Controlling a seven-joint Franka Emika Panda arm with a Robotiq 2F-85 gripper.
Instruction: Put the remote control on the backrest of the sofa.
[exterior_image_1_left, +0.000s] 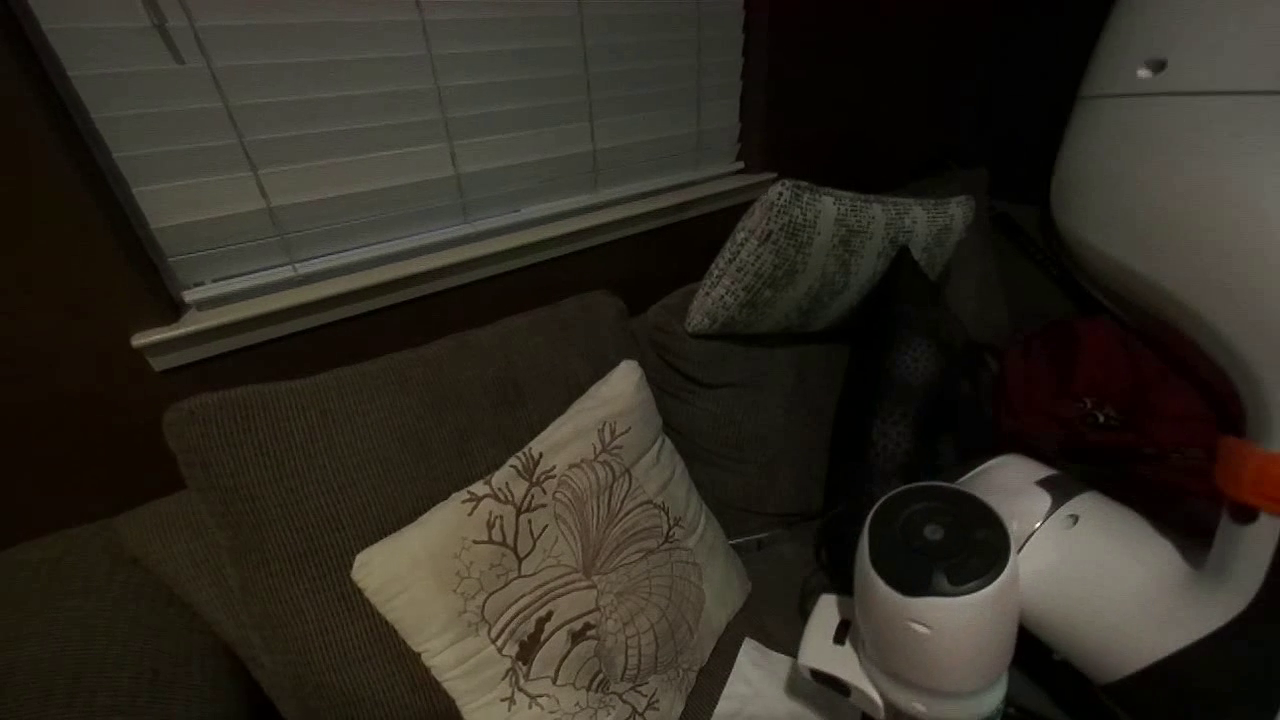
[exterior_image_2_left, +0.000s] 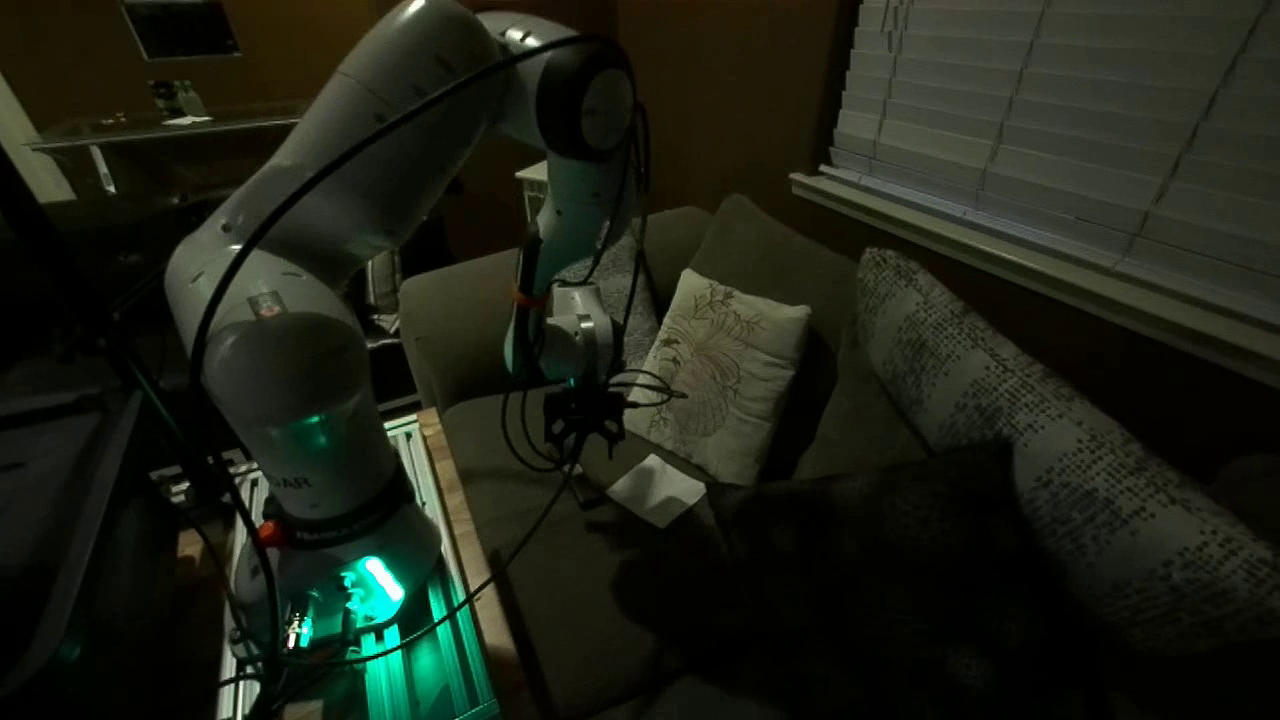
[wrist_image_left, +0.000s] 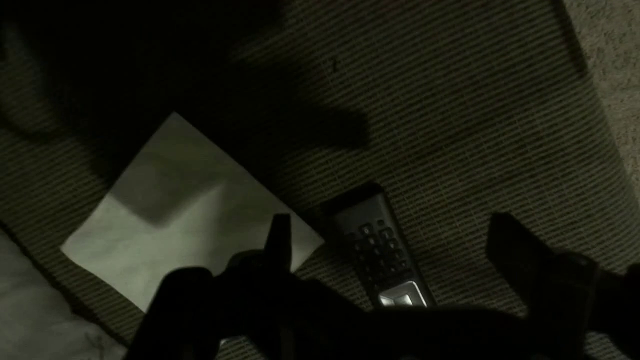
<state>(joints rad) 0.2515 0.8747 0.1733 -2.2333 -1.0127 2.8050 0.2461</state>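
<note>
The wide-spread gripper hangs above the oblong, buttoned remote control on ribbed fabric

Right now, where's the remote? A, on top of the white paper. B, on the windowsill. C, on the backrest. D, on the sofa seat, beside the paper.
D: the wrist view shows the remote lying on the seat, next to the paper rather than on it, with the gripper open above it.
</note>
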